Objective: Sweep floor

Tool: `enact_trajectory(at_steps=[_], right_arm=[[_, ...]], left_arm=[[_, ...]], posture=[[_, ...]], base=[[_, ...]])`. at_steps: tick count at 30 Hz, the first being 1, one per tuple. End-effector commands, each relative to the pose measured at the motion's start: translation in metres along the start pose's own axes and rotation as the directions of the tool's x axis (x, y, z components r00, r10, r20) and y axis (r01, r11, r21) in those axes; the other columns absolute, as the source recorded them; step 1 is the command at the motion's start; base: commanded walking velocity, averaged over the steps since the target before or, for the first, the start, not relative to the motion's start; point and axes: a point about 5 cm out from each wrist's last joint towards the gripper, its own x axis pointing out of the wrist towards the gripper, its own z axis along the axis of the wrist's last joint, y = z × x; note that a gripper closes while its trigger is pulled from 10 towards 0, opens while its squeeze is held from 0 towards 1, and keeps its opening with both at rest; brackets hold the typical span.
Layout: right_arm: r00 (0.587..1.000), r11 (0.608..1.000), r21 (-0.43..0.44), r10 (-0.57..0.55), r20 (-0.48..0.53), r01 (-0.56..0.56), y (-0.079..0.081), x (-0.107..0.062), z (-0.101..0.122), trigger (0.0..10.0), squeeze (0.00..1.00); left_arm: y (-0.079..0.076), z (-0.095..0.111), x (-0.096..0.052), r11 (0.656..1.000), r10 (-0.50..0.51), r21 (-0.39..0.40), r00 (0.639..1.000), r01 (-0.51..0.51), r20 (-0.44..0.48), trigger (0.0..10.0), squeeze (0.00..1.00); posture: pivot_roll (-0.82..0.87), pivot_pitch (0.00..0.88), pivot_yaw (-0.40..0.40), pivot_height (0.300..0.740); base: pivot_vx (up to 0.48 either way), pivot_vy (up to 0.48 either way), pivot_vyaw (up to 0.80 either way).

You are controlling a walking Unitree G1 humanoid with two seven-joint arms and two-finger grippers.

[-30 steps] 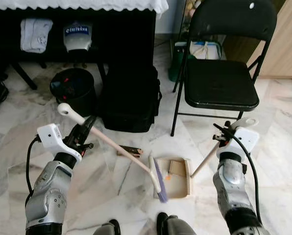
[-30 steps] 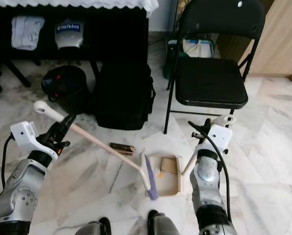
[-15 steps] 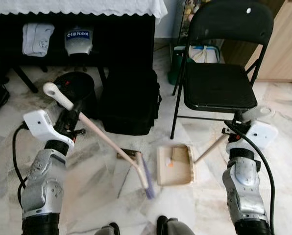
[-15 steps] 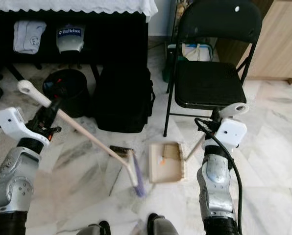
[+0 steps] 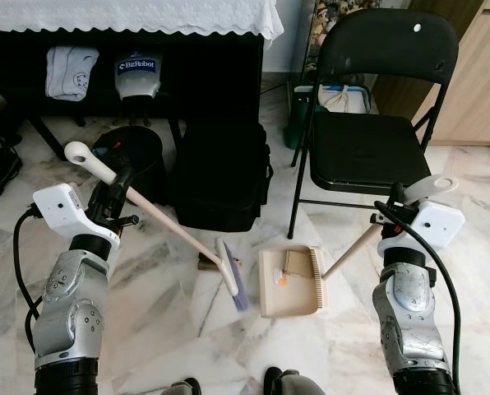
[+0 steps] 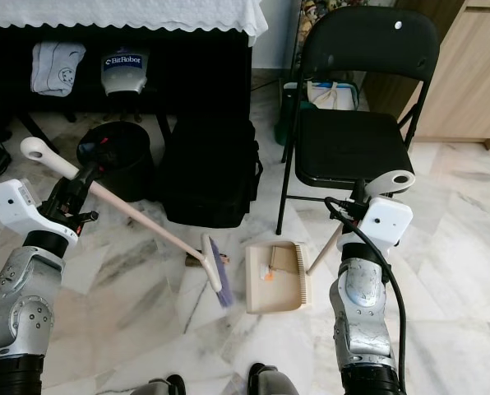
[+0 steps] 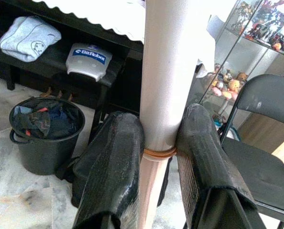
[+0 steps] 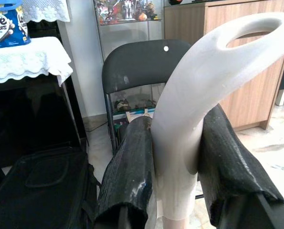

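I was mid-sweep: my left hand [image 7: 158, 148] clamped the broom [image 5: 171, 229] near its handle top, bristles down at about 5 o'clock from it, just beside the dustpan [image 5: 292, 281]. My right hand [image 8: 173, 157] pinched the dustpan's handle. Next, I judged, lifting the dustpan with the scraps [image 5: 282, 278] in it and moving it left toward the bin, the broom kept clear.

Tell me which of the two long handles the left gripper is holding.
The broom. The left gripper is shut on its handle, which runs down to the purple bristles. The other handle belongs to the dustpan, held by the right gripper.
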Motion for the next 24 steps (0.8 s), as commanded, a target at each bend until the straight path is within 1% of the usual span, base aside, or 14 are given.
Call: enact_trajectory(at_steps=[1, 10, 11, 12, 13, 14, 15, 21, 24], right_arm=[[0.999, 1.0, 0.017, -0.003, 0.053, 0.002, 0.0, 0.002, 0.012, 10.0, 0.0], [0.999, 1.0, 0.017, -0.003, 0.053, 0.002, 0.0, 0.002, 0.012, 10.0, 0.0], [0.999, 1.0, 0.019, 0.009, 0.046, -0.01, 0.003, 0.002, 0.016, 10.0, 0.0], [0.999, 1.0, 0.019, 0.009, 0.046, -0.01, 0.003, 0.002, 0.016, 10.0, 0.0], [0.988, 0.986, 0.111, 0.111, 0.106, -0.123, 0.04, 0.022, 0.048, 10.0, 0.0], [0.982, 0.979, 0.134, 0.14, 0.127, -0.157, 0.049, 0.027, 0.058, 10.0, 0.0], [0.979, 0.974, 0.145, 0.154, 0.136, -0.174, 0.054, 0.029, 0.062, 10.0, 0.0], [0.978, 0.974, 0.142, 0.16, 0.132, -0.179, 0.054, 0.029, 0.062, 10.0, 0.0], [0.979, 0.973, 0.143, 0.164, 0.118, -0.18, 0.054, 0.029, 0.062, 10.0, 0.0]], left_arm=[[-0.002, 0.01, 0.0, 1.0, -0.015, 0.01, 0.999, 0.015, 0.048, 10.0, 0.0], [-0.002, 0.01, 0.0, 1.0, -0.015, 0.01, 0.999, 0.015, 0.048, 10.0, 0.0], [-0.003, 0.012, 0.001, 0.999, -0.007, 0.048, 0.998, 0.004, 0.061, 10.0, 0.0], [-0.003, 0.012, 0.001, 0.999, -0.007, 0.048, 0.998, 0.004, 0.061, 10.0, 0.0], [-0.034, 0.01, 0.008, 0.969, -0.086, 0.239, 0.991, 0.06, 0.101, 10.0, 0.0], [-0.044, 0.01, 0.009, 0.953, -0.116, 0.291, 0.987, 0.079, 0.113, 10.0, 0.0], [-0.048, 0.01, 0.009, 0.944, -0.122, 0.32, 0.985, 0.078, 0.12, 10.0, 0.0], [-0.046, 0.01, 0.008, 0.945, -0.111, 0.322, 0.986, 0.066, 0.123, 10.0, 0.0], [-0.046, 0.01, 0.008, 0.94, -0.108, 0.335, 0.986, 0.059, 0.129, 10.0, 0.0]], posture=[[-0.08, 0.147, 0.006, 0.74], [-0.08, 0.147, 0.006, 0.74], [-0.08, 0.147, 0.006, 0.74], [-0.08, 0.147, 0.006, 0.74], [-0.06, 0.082, -0.041, 0.74], [-0.06, 0.082, -0.041, 0.74], [-0.07, 0.092, -0.042, 0.74], [-0.07, 0.109, -0.043, 0.74], [-0.07, 0.118, -0.042, 0.74]], base=[[0.0, 0.0, 0.0], [0.0, 0.0, 0.0], [0.0, 0.0, 0.0], [0.0, 0.0, 0.0], [0.0, 0.0, 0.0], [0.0, 0.0, 0.0], [0.0, 0.0, 0.0], [0.0, 0.0, 0.0], [0.0, 0.0, 0.0]])
